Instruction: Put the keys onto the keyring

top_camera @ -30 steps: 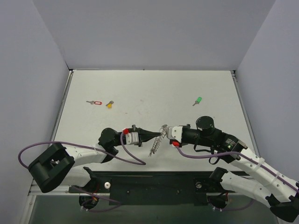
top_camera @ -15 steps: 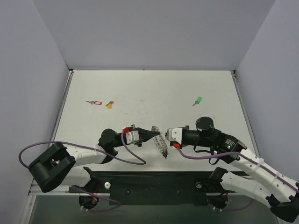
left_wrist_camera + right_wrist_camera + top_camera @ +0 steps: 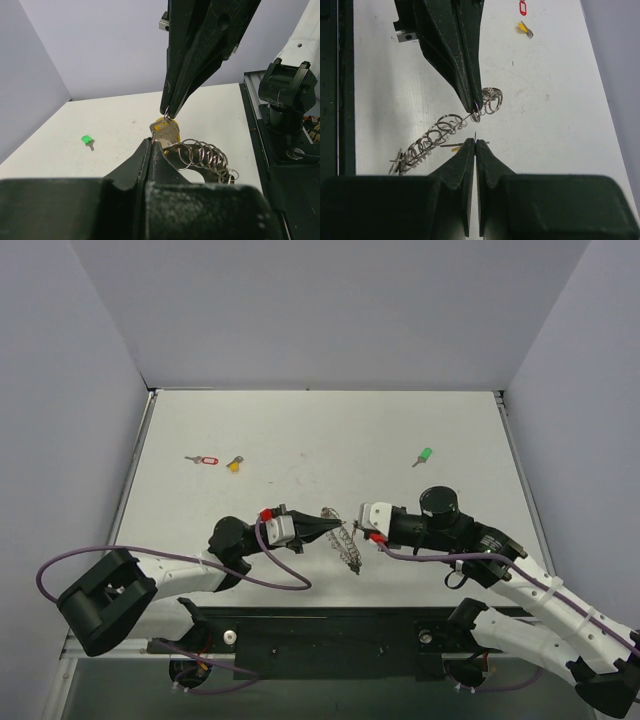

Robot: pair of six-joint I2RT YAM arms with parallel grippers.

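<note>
White table point(image 3: 300, 430); plain lavender walls point(image 3: 330, 310) around.

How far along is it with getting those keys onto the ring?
Nothing is clearly finished. In hand: the left gripper pinches the keyring while the right gripper holds a yellow-headed key close to it. To do: the red-tagged key, another yellow key and the green key lie loose on the table.

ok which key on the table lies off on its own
The silver key with the green plastic head, alone at far right; the red-tagged key and yellow-headed key lie close together at left.
</note>
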